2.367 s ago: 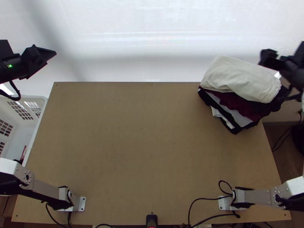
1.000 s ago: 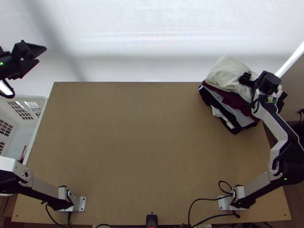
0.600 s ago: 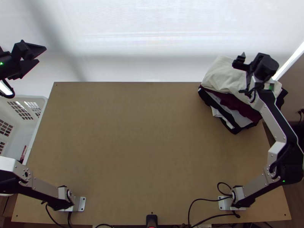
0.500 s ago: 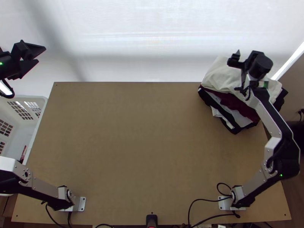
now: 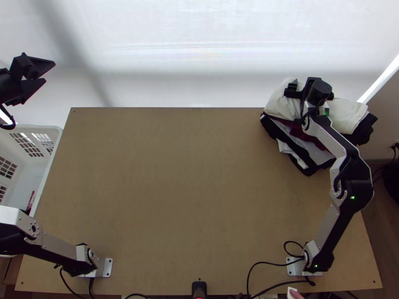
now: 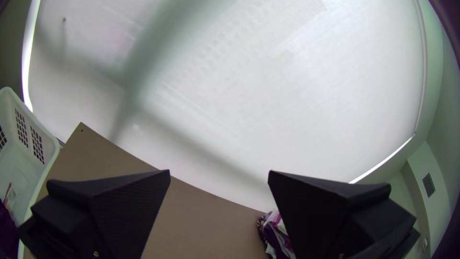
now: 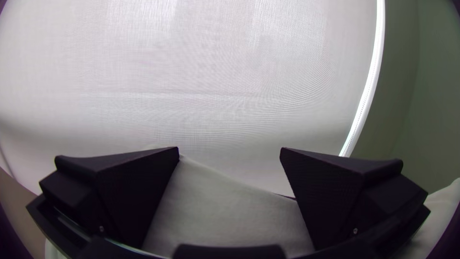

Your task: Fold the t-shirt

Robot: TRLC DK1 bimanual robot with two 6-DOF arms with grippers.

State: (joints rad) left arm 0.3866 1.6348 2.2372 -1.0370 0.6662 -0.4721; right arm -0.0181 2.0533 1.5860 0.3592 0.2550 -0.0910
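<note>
My left gripper (image 5: 49,72) stands open off the table's far left corner; in the left wrist view the gripper (image 6: 219,172) has nothing between its fingers. Over the clothes pile at the far right is my right gripper (image 5: 304,88). On top of that pile lies a folded cream cloth (image 5: 346,115), partly hidden by the right arm; whether it is a t-shirt I cannot tell. The right wrist view has the gripper (image 7: 230,151) open, with the cream cloth (image 7: 230,206) below and between its fingers, not pinched.
Under the cream cloth are dark red, black and white cloths (image 5: 279,130). The brown tabletop (image 5: 189,184) stretches left of the pile. A white basket (image 5: 56,144) stands beyond the table's left edge. Black cables (image 5: 249,276) cross the near edge by the right base.
The right arm has come in from the right edge over the pile and moved farther left across it. My left gripper has shifted slightly left.
</note>
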